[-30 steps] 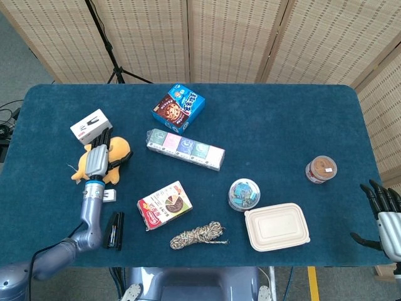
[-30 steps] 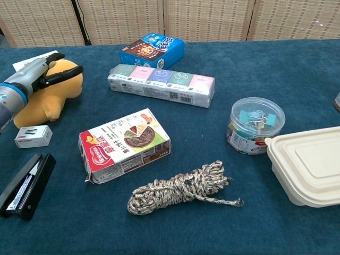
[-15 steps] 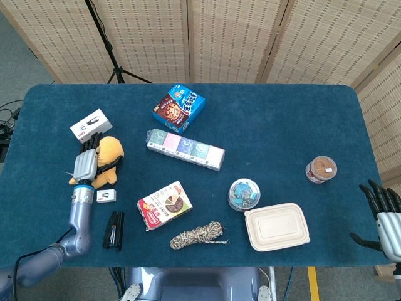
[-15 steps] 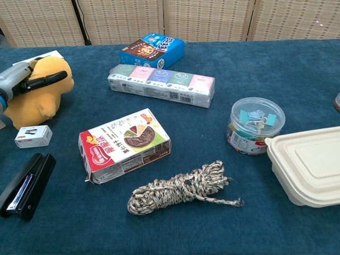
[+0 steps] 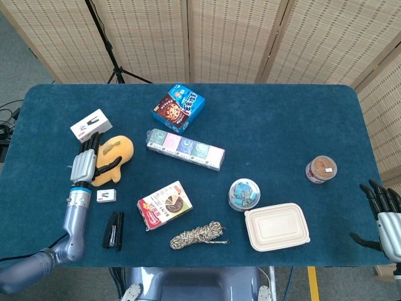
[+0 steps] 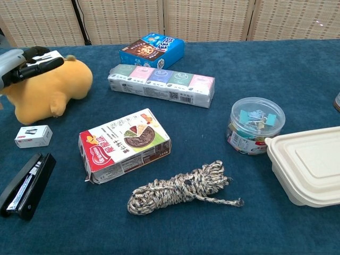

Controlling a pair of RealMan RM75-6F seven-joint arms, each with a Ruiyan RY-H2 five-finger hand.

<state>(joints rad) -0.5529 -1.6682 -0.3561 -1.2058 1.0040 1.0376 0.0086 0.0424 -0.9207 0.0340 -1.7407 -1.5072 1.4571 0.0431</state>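
Both views are evenly and brightly lit from above by diffuse light; only short, soft shadows are cast under the things on the blue table cloth. A faint sheen is seen on the lid of the plastic tub, without harsh glare. The head view is sharp throughout. In the chest view, slight softness and a wide-angle stretch are noticed toward the edges.
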